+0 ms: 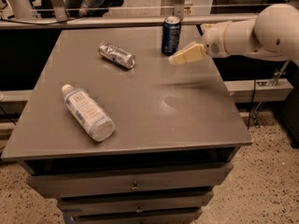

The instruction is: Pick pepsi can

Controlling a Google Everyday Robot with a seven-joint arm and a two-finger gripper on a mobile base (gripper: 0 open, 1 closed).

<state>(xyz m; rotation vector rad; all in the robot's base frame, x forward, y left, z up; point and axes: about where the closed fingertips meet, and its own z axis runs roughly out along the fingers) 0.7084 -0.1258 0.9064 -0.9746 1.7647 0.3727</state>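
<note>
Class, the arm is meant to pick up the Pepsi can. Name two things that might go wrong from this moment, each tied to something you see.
1. The pepsi can stands upright near the far edge of the table. The gripper, hovering just to its right, might bump it over or off the back.
2. A toppled can may roll into the silver can lying on its side nearby.

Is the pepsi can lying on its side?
No, the pepsi can stands upright near the table's far edge, the pincer close beside it.
</note>
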